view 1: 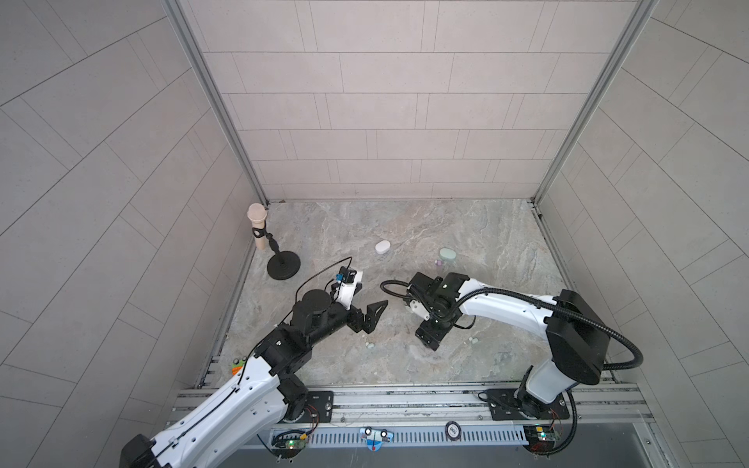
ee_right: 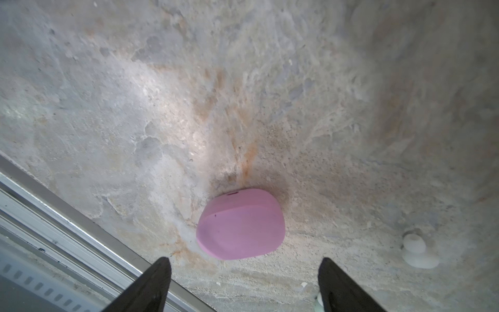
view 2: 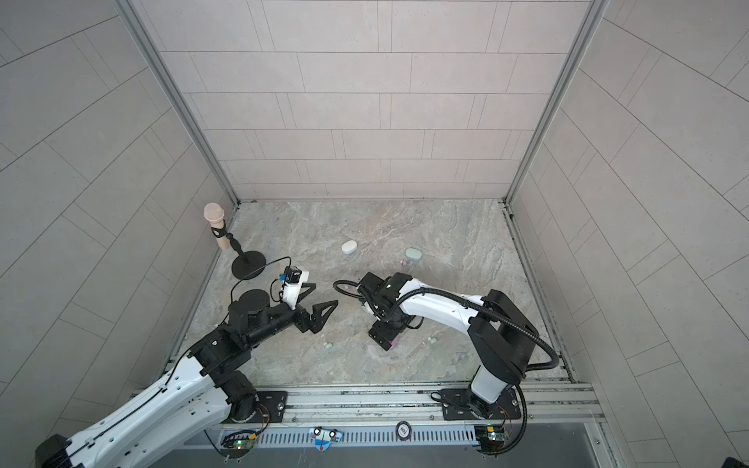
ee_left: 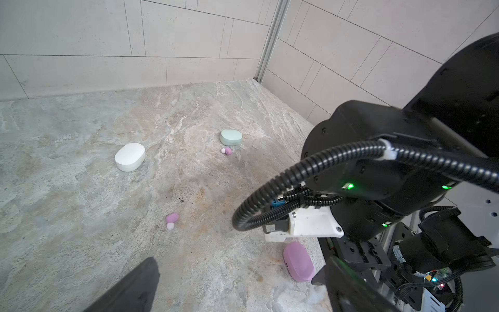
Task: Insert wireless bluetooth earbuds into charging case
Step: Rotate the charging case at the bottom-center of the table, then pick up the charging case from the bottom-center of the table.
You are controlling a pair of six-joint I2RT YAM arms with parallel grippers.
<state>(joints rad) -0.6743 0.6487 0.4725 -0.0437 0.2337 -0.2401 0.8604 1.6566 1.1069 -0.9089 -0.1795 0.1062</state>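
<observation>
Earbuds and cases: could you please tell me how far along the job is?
Nothing looks done: the white case, mint case and lilac case lie shut, with several earbuds loose on the table. In hand: nothing; the right tool hangs open above the lilac case, the left tool is open and empty. Left: opening cases, inserting every bud.

One case (ee_right: 240,224) lay on the table (ee_right: 243,81) under my right gripper (ee_right: 244,263); farther back sat a second case (view 1: 382,246), a third case (view 1: 447,254) to its right.
</observation>
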